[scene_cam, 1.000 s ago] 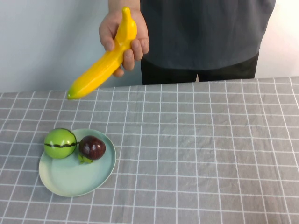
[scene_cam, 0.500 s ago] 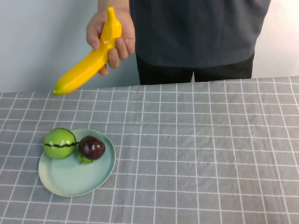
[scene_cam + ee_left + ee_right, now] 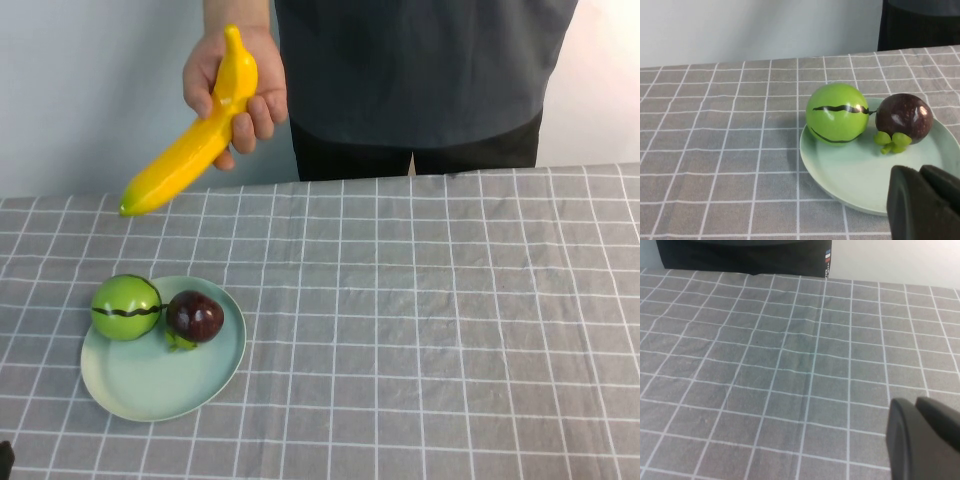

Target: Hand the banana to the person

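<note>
The person (image 3: pixel 420 70) stands behind the table's far edge in a dark grey T-shirt and black trousers. One bare hand (image 3: pixel 235 85) grips the yellow banana (image 3: pixel 190 140) in the air above the far left of the table, its lower tip pointing down-left. My left gripper (image 3: pixel 920 172) is shut and empty, well above the table, short of the plate's near left side; a sliver of it shows at the bottom left corner of the high view (image 3: pixel 4 458). My right gripper (image 3: pixel 916 405) is shut and empty, over bare cloth; it is outside the high view.
A pale green plate (image 3: pixel 150 380) at the front left holds a round green fruit (image 3: pixel 126 307) and a dark red-purple fruit (image 3: pixel 195 316); both also show in the left wrist view, the green fruit (image 3: pixel 836 120) beside the purple fruit (image 3: pixel 904 119). A grey checked cloth (image 3: pixel 440 320) covers the table.
The person's hand has carried the banana to the left and a little up, then held it nearly still. The fruits and plate have stayed in place.
</note>
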Robot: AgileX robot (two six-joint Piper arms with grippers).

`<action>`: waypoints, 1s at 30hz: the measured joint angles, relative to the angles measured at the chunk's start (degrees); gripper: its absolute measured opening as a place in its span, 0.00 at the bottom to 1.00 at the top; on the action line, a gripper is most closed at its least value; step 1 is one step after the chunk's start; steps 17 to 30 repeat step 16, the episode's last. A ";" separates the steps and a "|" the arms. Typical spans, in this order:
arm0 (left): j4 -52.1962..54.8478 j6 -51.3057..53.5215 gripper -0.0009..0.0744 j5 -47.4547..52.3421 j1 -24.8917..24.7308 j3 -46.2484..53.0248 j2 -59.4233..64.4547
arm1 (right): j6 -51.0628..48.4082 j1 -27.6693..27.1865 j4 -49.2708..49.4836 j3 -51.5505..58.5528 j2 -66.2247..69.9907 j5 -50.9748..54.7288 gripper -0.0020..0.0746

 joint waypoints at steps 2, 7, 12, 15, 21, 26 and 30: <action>0.00 -0.09 0.01 0.36 0.00 -0.10 0.00 | 0.00 0.00 0.00 0.00 0.00 0.00 0.01; 0.00 -0.22 0.01 0.57 0.00 -0.10 0.00 | 0.00 0.00 0.00 0.00 0.00 0.00 0.01; 0.00 -0.22 0.01 0.57 0.00 -0.10 0.00 | 0.00 0.00 0.00 0.00 0.00 0.00 0.01; 0.00 -0.22 0.01 0.57 0.00 -0.10 0.00 | 0.00 0.00 0.00 0.00 0.00 0.00 0.01; 0.00 -0.22 0.01 0.57 0.00 -0.10 0.00 | 0.00 0.00 0.00 0.00 0.00 0.00 0.01; 0.00 -0.22 0.01 0.57 0.00 -0.10 0.00 | 0.00 0.00 0.00 0.00 0.00 0.00 0.01; 0.00 -0.22 0.01 0.57 0.00 -0.10 0.00 | 0.00 0.00 0.00 0.00 0.00 0.00 0.01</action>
